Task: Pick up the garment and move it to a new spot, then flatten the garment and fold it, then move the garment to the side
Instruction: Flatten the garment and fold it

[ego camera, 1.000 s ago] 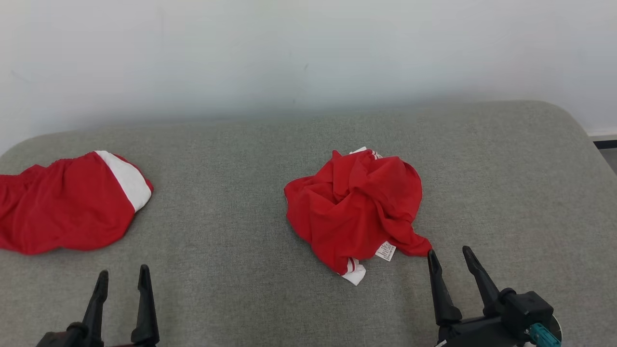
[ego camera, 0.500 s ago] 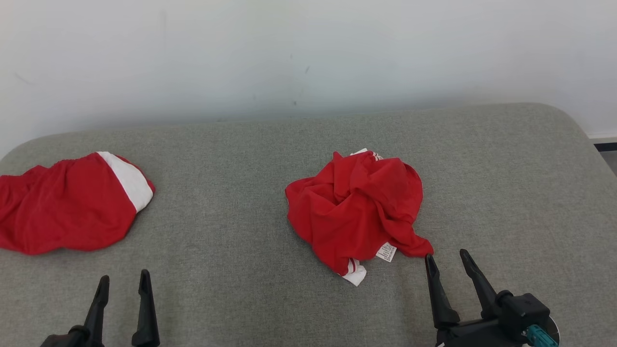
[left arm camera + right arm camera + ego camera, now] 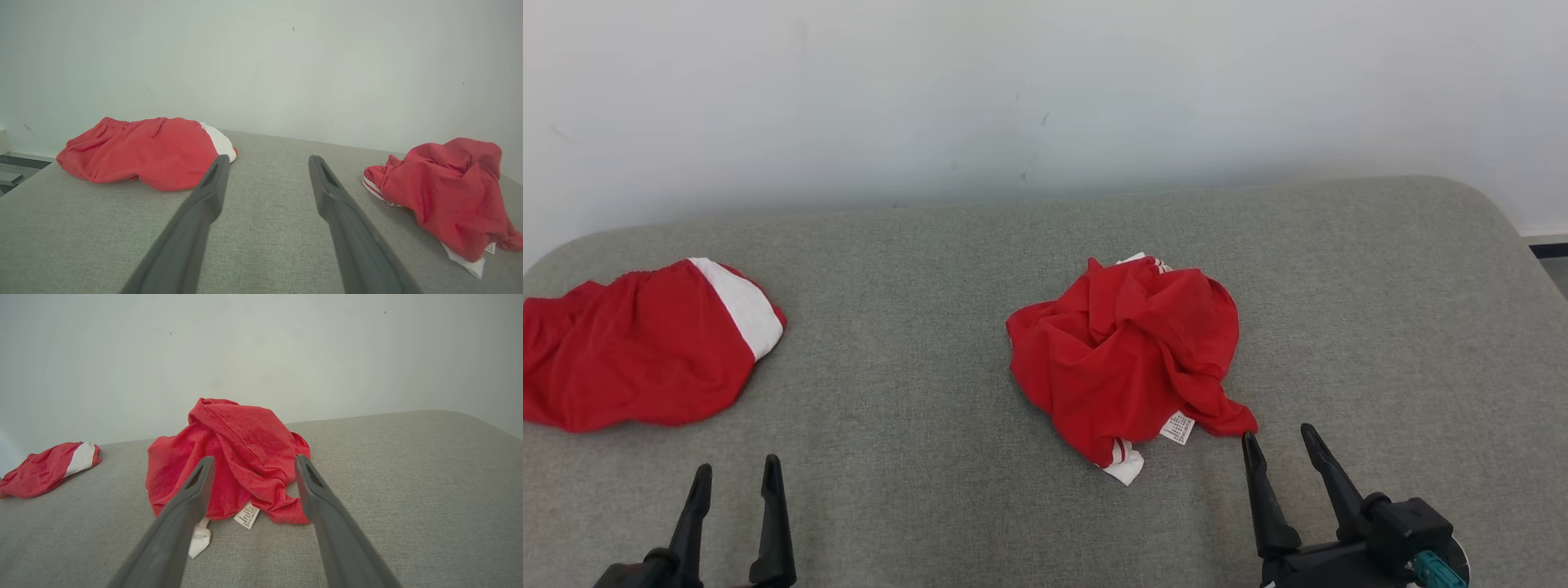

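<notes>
A crumpled red garment (image 3: 1127,351) with white trim and a small label lies in a heap right of the table's middle; it also shows as the garment (image 3: 233,457) straight ahead in the right wrist view and the garment (image 3: 445,192) at the right of the left wrist view. My right gripper (image 3: 1278,441) stands open just short of the heap's near right corner, touching nothing. My left gripper (image 3: 735,478) is open at the lower left, over bare cloth-covered table. In both wrist views the right gripper (image 3: 250,463) and left gripper (image 3: 267,163) hold nothing.
A second red garment with a white band (image 3: 645,343) lies spread at the table's far left edge. The grey padded table (image 3: 915,310) has rounded corners and backs onto a white wall. A strip of floor (image 3: 1553,261) shows beyond its right edge.
Both grippers have stayed in about the same place. The head view has shifted a little; the garments lie unmoved.
</notes>
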